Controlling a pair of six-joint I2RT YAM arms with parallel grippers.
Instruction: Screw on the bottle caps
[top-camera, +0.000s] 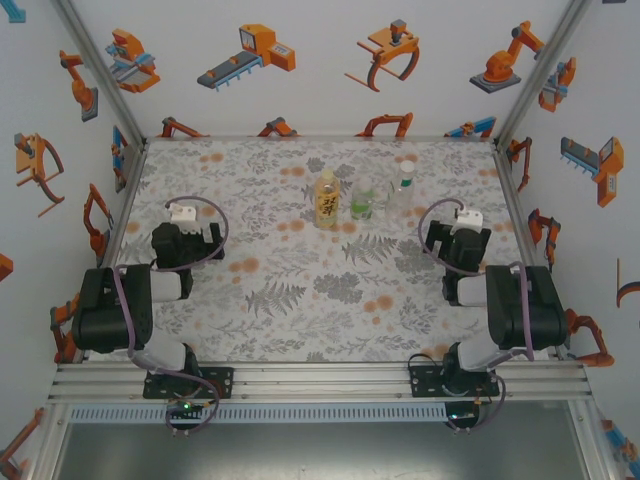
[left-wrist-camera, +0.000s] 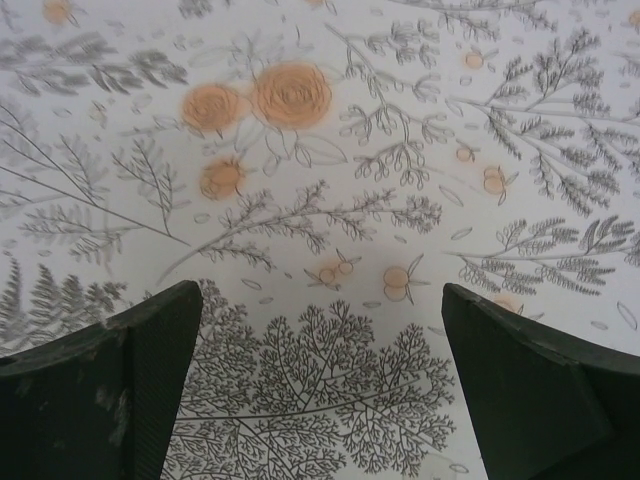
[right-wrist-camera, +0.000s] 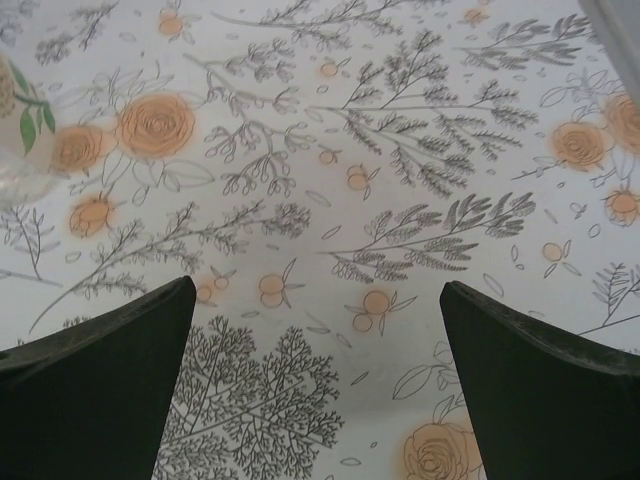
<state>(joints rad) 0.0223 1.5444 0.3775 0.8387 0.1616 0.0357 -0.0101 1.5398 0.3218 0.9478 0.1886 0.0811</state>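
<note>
Three bottles stand in a row at the back middle of the table: an amber-yellow bottle (top-camera: 327, 203), a short green-tinted bottle (top-camera: 361, 207) and a slim clear bottle (top-camera: 403, 192). A white cap (top-camera: 407, 168) tops the slim one and a yellowish cap (top-camera: 326, 176) the amber one; how tight they sit is too small to tell. My left gripper (left-wrist-camera: 320, 300) hovers open over bare cloth at the table's left. My right gripper (right-wrist-camera: 318, 290) is open too, at the right. The edge of a clear bottle (right-wrist-camera: 12, 150) shows at the far left of the right wrist view.
The table (top-camera: 300, 300) is covered with a cloth printed with grey ferns and orange roses. White walls with robot pictures and metal frame posts (top-camera: 520, 90) enclose it on three sides. Both arms are folded back near their bases (top-camera: 180, 382).
</note>
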